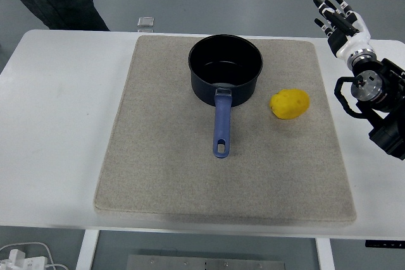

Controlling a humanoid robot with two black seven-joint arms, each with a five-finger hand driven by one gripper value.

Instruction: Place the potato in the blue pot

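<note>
Up at the far right side of the table, my right hand [338, 17] is held high with its fingers spread wide and nothing in it. My left arm is not in the picture at all.

Down and to the left of my hand, well apart from it, sits the potato [290, 103]. It is yellow and round, and it lies on the mat [158, 156]. Just past the potato, further left from my hand, is the blue pot [225, 69]. The two are near each other but not touching. The pot looks empty, and its handle [221, 126] points toward my side of the table.

So I think the job has not begun. I have to reach down to the potato first.

Lots could go wrong. The potato is round and looks smooth, so if I close my fingers too far to one side, it may pop out and roll away. If I push it when I come down, it may roll off the mat or bump the pot.

The pot has high walls. If I carry the potato too low, I may knock the rim and shove the pot. If my arm swings low over the mat, it could catch the handle and turn the pot. If I let go too early, the potato lands outside.

Someone stands at the far left side of the table [57, 124], well apart from my hand.
</note>
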